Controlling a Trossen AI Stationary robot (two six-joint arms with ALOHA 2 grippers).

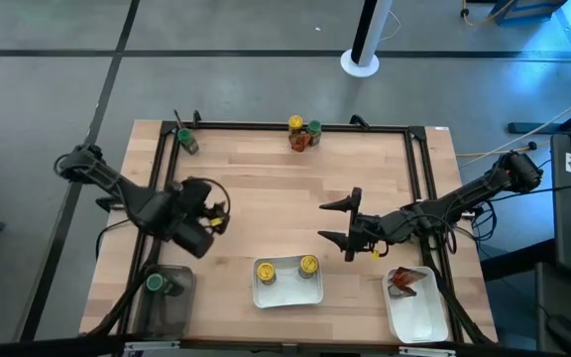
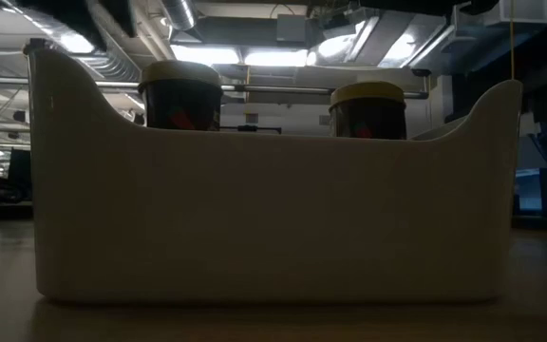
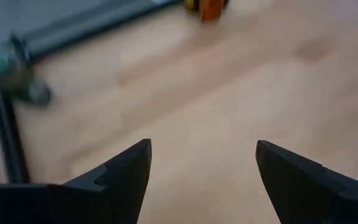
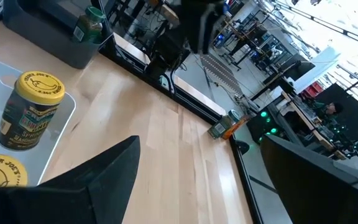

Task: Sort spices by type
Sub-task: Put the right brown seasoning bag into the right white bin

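Both yellow-capped jars (image 1: 266,271) sit trayed; my left gripper (image 3: 201,168) and right gripper (image 1: 335,220) spread empty, both tilted.

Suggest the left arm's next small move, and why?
Probably extend the left end effector, open and empty, toward the green-capped jar lying at the table's far-left corner. It is the nearest unsorted spice, and another green-capped jar already sits in the dark bin.

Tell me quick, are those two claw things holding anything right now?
Left gripper: jaws open, holding nothing, over bare wood.
Right gripper: jaws open, holding nothing, beside the middle white tray.
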